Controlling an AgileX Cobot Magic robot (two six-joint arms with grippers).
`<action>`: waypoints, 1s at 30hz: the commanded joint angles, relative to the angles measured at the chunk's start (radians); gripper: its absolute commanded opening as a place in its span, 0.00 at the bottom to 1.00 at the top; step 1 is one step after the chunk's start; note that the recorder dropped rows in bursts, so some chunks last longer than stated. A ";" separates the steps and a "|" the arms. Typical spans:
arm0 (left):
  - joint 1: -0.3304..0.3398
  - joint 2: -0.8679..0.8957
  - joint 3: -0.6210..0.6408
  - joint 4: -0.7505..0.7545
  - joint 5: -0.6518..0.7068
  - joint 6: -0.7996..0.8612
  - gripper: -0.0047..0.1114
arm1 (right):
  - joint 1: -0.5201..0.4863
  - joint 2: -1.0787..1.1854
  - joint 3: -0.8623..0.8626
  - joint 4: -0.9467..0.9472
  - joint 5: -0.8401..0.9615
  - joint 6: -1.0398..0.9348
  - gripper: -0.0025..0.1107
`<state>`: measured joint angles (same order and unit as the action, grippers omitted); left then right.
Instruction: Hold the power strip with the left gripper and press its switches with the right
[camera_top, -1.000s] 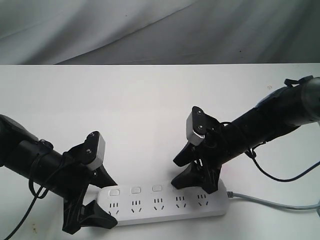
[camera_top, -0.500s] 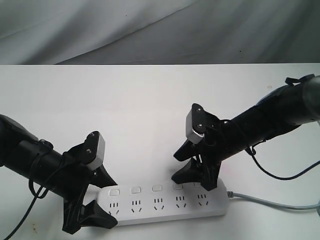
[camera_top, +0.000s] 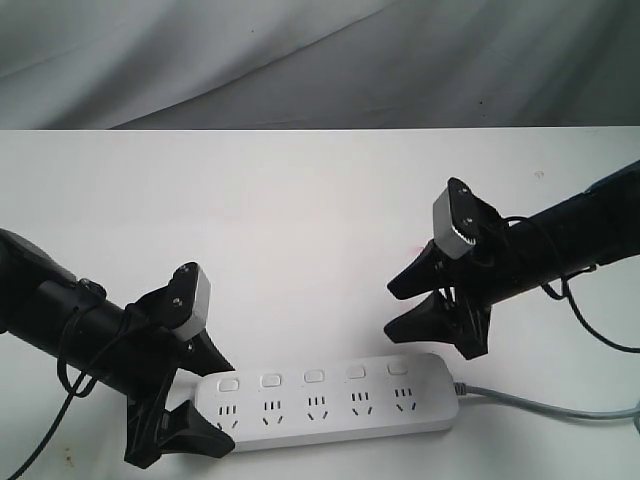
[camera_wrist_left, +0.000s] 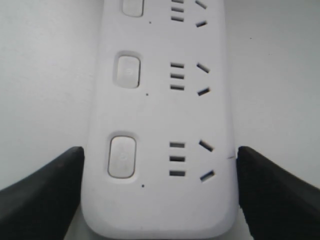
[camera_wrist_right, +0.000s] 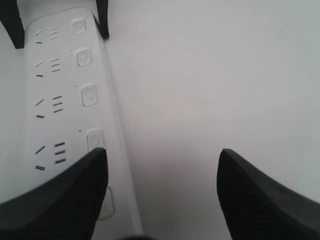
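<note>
1. left side. the left gripper (camera_top: 228, 408) reaches in from the left edge of the exterior view on a matte black arm (camera_top: 60, 320). its two fingers (camera_wrist_left: 45, 195) sit against the long sides of the power strip (camera_top: 330, 400) at its left end. the tool is clamped on the strip, with one finger on the far side by the buttons and one on the near side by the sockets.

2. centre. the power strip lies flat on the white table (camera_top: 300, 220), near the front edge. its long axis runs left to right, with the right end slightly farther back. five sockets (camera_top: 316, 407) face up in a row. the five switches (camera_top: 314, 377) run along the far side, one behind each socket. all five are uncovered in the exterior view.

3. right side. the right gripper (camera_top: 390, 312) hangs behind the strip's right end, clear of it and touching nothing. its fingers stand apart, with the strip's edge and bare table between them in the right wrist view. the grey cord (camera_top: 540, 405) leaves the strip's right end and runs off towards the right edge.
</note>
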<state>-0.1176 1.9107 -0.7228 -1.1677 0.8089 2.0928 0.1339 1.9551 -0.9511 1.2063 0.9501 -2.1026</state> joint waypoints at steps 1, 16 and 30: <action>-0.003 0.003 -0.002 0.004 -0.001 0.001 0.31 | -0.005 0.004 0.018 0.021 -0.007 -0.027 0.54; -0.003 0.003 -0.002 0.004 -0.001 0.001 0.31 | -0.005 0.077 0.018 0.011 -0.007 -0.036 0.54; -0.003 0.003 -0.002 0.004 -0.001 0.001 0.31 | -0.005 0.077 0.018 -0.033 -0.056 -0.039 0.54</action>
<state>-0.1176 1.9107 -0.7228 -1.1677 0.8089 2.0928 0.1339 2.0314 -0.9380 1.2020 0.9298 -2.1313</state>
